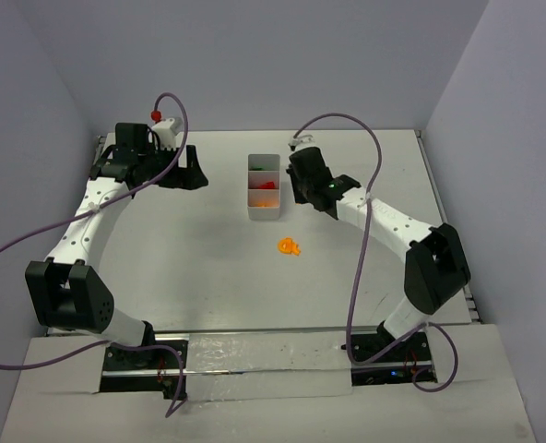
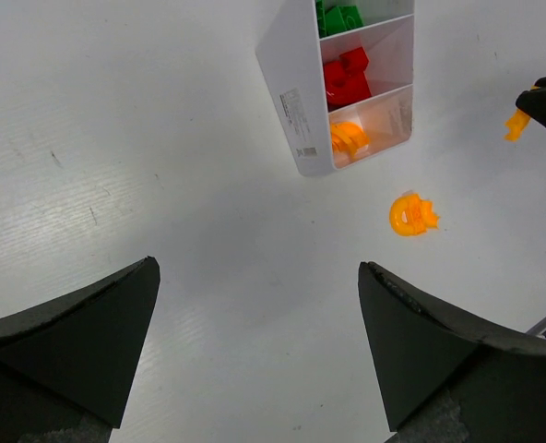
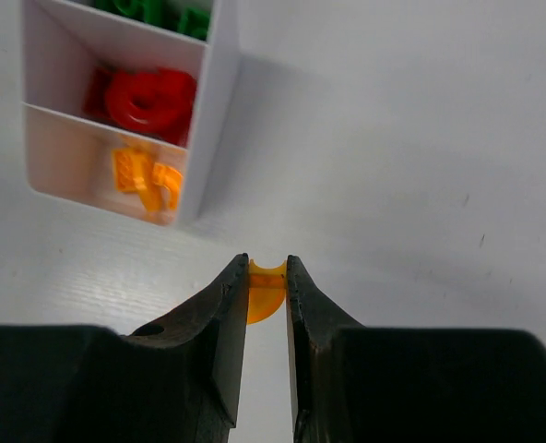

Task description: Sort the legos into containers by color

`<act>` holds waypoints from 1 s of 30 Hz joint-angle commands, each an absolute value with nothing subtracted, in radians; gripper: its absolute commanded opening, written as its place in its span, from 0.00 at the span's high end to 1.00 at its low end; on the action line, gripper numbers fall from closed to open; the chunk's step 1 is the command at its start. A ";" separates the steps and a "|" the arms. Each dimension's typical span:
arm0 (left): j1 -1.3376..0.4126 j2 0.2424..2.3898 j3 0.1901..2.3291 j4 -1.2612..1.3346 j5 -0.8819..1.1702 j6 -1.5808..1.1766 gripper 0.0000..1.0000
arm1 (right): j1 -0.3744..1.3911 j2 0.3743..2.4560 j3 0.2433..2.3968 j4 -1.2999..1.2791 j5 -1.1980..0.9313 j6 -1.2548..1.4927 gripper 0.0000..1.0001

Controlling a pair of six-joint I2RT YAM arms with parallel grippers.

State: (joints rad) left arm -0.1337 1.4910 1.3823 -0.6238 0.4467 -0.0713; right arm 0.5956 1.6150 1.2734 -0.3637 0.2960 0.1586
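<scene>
The white three-compartment tray [image 1: 264, 214] stands at mid table. It holds green legos [image 2: 338, 17] in the far compartment, red legos [image 2: 345, 77] in the middle and orange legos [image 2: 349, 138] in the near one. A clump of orange legos [image 1: 290, 246] lies on the table in front of the tray and also shows in the left wrist view [image 2: 411, 214]. My right gripper [image 3: 267, 268] is shut on a small curved orange lego [image 3: 266, 293], held above the table just right of the tray's near end [image 1: 297, 194]. My left gripper [image 2: 259, 268] is open and empty, off to the tray's left [image 1: 188, 173].
The tray's outer wall [image 3: 208, 138] is just up and left of my right fingertips. The table's raised back edge [image 1: 255, 132] runs behind the tray. Purple cables loop over both arms.
</scene>
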 commanded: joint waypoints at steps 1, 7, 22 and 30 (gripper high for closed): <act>-0.124 1.462 1.389 -0.565 0.412 -0.101 0.01 | 0.670 1.625 1.339 -0.195 0.414 0.038 0.84; -0.088 1.461 1.393 -0.575 0.462 -0.115 0.01 | 0.719 1.706 1.366 -0.088 0.463 -0.031 0.84; -0.036 1.473 1.397 -0.575 0.511 -0.118 0.01 | 0.785 1.859 1.385 0.074 0.546 -0.106 0.78; -0.032 1.471 1.393 -0.577 0.512 -0.114 0.01 | 0.789 1.906 1.412 0.051 0.556 -0.110 0.64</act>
